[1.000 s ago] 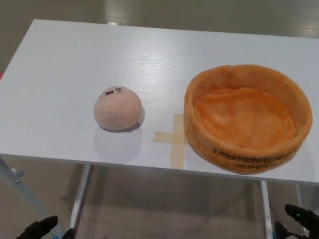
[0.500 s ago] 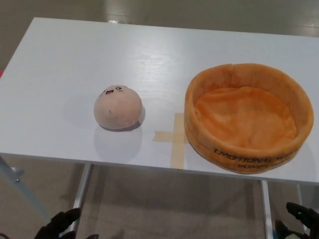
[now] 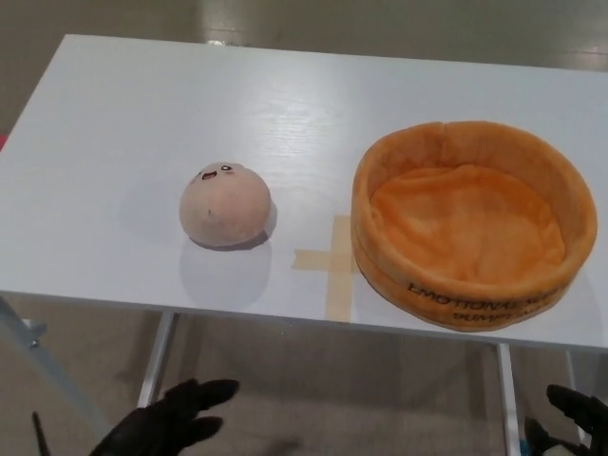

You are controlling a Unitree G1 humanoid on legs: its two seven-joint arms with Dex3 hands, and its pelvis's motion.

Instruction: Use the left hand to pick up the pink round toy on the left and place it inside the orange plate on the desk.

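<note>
The pink round toy (image 3: 225,204) sits on the white desk (image 3: 123,133), left of a tape cross (image 3: 330,263) and well apart from the orange plate (image 3: 473,223), which lies empty on the right. The left hand (image 3: 169,425) hangs below the desk's near edge, fingers spread and holding nothing. Only a sliver of the right hand (image 3: 575,418) shows at the lower right corner; I cannot tell how its fingers stand.

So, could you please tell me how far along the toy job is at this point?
Nothing is done yet: the pink round toy sits on the white desk, left of the tape cross, and the orange plate is empty. In hand: the left hand is open below the desk edge. Grasping, lifting and placing remain.
</note>
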